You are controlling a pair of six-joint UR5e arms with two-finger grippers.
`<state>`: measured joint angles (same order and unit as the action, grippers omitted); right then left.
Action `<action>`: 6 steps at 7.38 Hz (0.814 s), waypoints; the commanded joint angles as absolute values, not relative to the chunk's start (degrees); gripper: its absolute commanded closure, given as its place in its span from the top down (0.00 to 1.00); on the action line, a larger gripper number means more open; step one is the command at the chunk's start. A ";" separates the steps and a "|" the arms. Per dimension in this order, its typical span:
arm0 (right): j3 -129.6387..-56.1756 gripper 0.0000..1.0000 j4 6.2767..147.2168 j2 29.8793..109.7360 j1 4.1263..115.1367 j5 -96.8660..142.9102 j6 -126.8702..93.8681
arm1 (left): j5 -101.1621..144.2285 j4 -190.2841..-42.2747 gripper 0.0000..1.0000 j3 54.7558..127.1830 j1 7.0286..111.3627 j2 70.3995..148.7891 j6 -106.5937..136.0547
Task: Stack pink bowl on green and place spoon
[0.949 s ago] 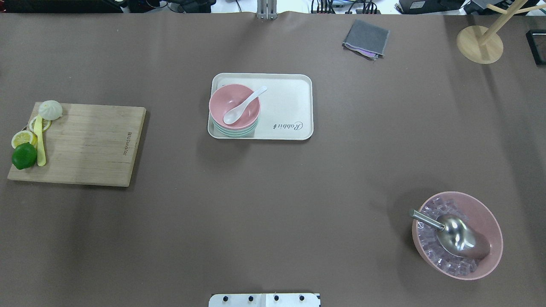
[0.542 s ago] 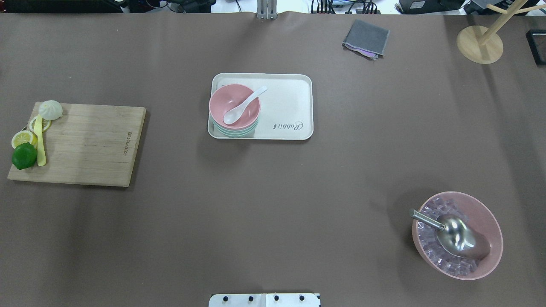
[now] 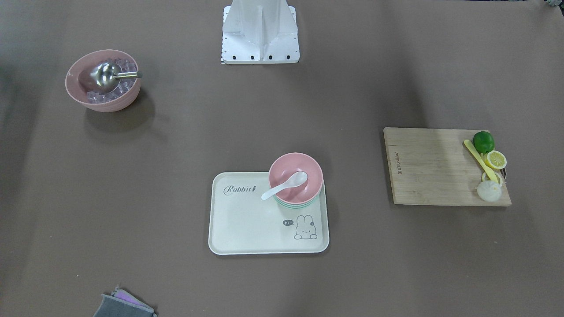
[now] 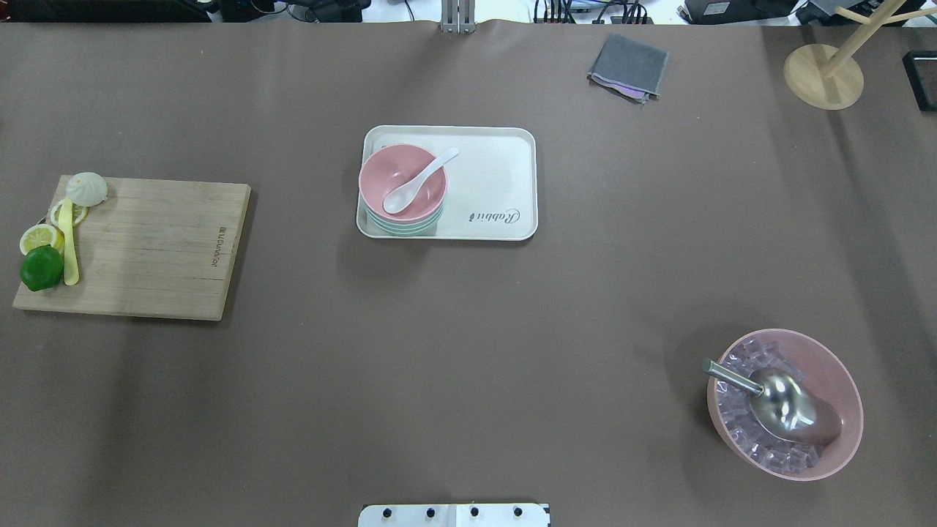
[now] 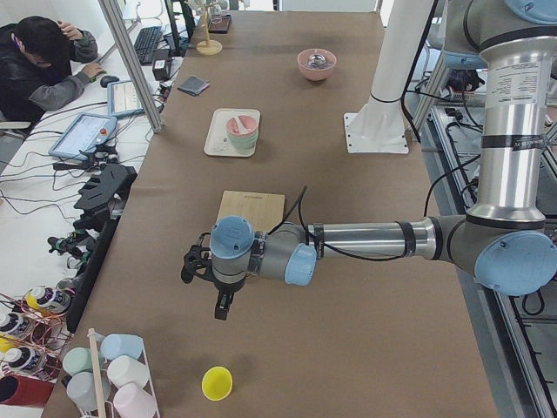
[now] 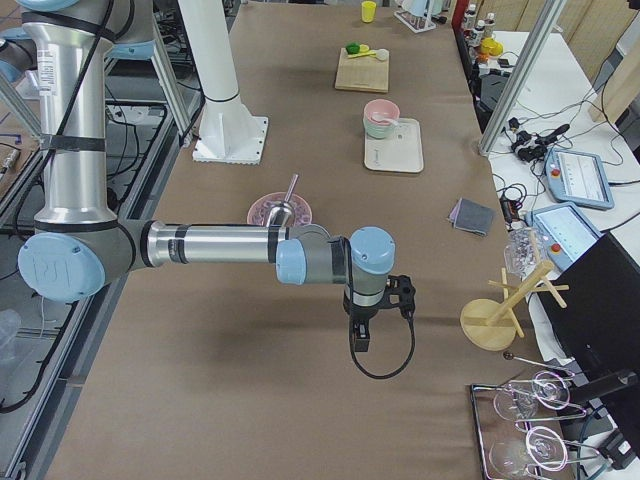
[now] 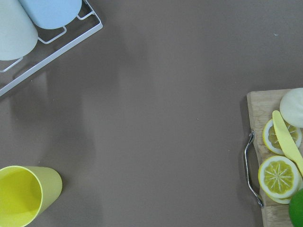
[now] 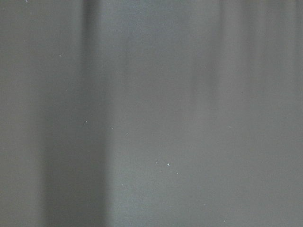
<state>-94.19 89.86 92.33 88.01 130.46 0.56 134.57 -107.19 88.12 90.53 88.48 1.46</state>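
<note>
1. Front-facing: the pink bowl (image 3: 288, 165) sits nested on the green bowl (image 3: 296, 204), spoon (image 3: 284, 186) inside, on the tray (image 3: 246, 220) nearer your edge of the bench.
2. Overhead: the spoon looks light, stiff and slippery; you'd take its overhanging handle.
3. Left side: the left pincer (image 5: 193, 264) hovers by the bench's left end; its opening cannot be told.
4. Right side: the right pincer (image 6: 405, 295), wide open, by the right end.

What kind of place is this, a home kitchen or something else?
Most likely a robotics lab, not a kitchen: the left arm reaches over a covered table, an operator sits beside it, and a pendant lies nearby.
</note>
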 commanded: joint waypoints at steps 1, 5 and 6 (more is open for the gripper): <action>-94.04 1.00 90.09 92.63 87.98 130.17 0.53 | 134.56 -107.49 0.98 87.98 90.53 88.42 1.49; -91.95 1.00 79.92 95.54 87.89 131.13 0.44 | 134.47 -107.49 0.98 87.89 90.44 87.98 1.49; -90.89 1.00 78.41 95.54 87.89 131.13 0.44 | 134.56 -107.49 0.98 87.98 90.44 87.98 1.49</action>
